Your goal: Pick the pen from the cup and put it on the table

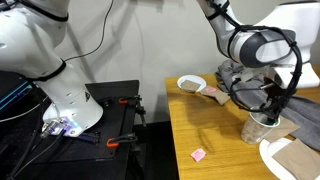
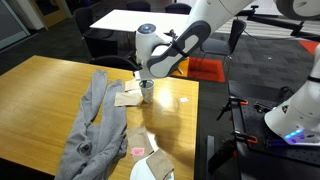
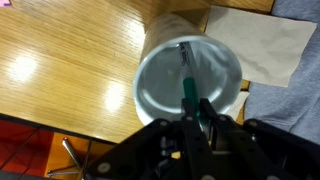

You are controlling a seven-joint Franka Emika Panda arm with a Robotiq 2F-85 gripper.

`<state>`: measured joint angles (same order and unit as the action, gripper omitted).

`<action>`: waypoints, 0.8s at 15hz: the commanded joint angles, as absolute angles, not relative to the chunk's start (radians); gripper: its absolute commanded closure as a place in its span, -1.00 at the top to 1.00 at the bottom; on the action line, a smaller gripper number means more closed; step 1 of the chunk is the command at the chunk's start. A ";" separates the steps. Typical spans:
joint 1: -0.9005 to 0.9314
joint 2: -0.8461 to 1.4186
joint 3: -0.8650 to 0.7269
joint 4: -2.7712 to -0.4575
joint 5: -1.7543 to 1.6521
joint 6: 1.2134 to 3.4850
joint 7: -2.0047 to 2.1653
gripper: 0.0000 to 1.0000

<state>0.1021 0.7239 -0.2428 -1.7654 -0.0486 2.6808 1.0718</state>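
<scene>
In the wrist view the whitish cup (image 3: 160,80) stands on the wooden table (image 3: 60,60), seen from above. The green pen (image 3: 188,88) leans inside it, its upper end between my gripper's (image 3: 197,122) fingers, which are shut on it. In both exterior views the gripper (image 1: 272,105) (image 2: 146,78) hangs straight over the cup (image 1: 259,129) (image 2: 146,92); the pen is mostly hidden there.
A grey cloth (image 2: 95,125) lies along the table. A brown paper napkin (image 3: 255,40) lies next to the cup. A white bowl (image 1: 191,84), a white plate (image 1: 285,155) and a pink paper scrap (image 1: 198,155) are on the table. A black workbench with red clamps (image 1: 115,115) stands beside it.
</scene>
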 commanded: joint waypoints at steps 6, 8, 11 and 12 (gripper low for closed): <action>0.195 0.616 -0.319 -1.823 -0.096 2.600 1.103 -0.94; 0.210 0.576 -0.337 -1.842 -0.125 2.580 1.104 -0.94; 0.228 0.500 -0.362 -1.874 -0.192 2.539 1.107 -0.94; 0.226 0.472 -0.362 -1.881 -0.216 2.516 1.102 -0.94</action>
<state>0.2022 0.5847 -0.3402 -1.8103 -0.1489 2.5770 1.0717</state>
